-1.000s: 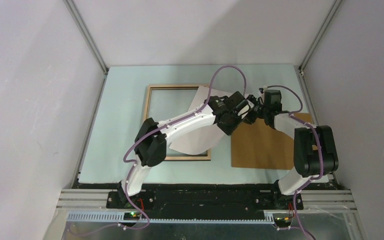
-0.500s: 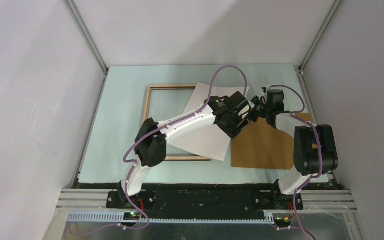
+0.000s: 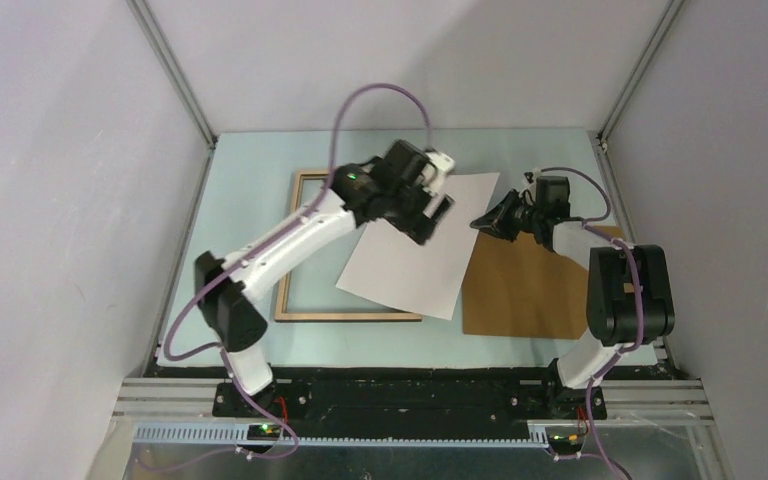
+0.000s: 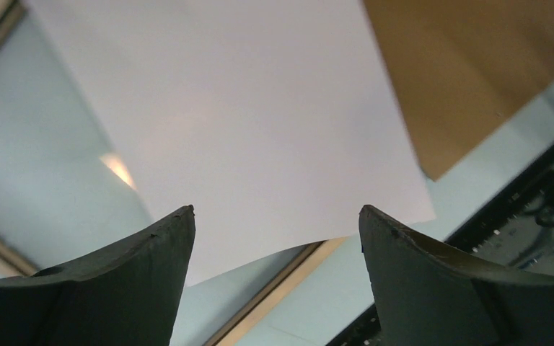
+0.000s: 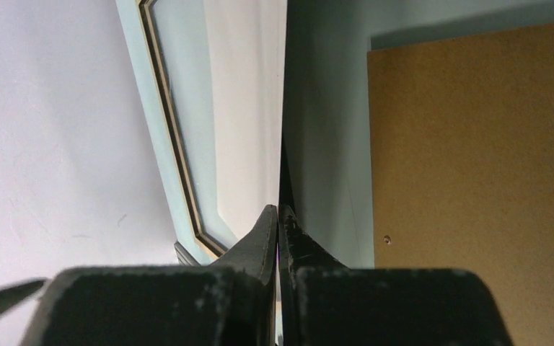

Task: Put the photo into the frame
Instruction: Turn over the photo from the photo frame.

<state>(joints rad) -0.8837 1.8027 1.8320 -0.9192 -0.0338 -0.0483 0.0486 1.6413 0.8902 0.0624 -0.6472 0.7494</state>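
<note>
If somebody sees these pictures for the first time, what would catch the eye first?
The large white sheet, the photo with its blank back up, spreads askew over the right part of the frame and the left edge of the brown board. The right claw is shut on the photo's right edge, while the left claw hangs open above the sheet.

Photo (image 3: 415, 245) back: plain white paper, smooth, matt. Frame (image 3: 350, 317): pale wood; pane (image 3: 310, 295) clear, shiny. Board (image 3: 530, 290): brown, matt, cardboard-like.
</note>
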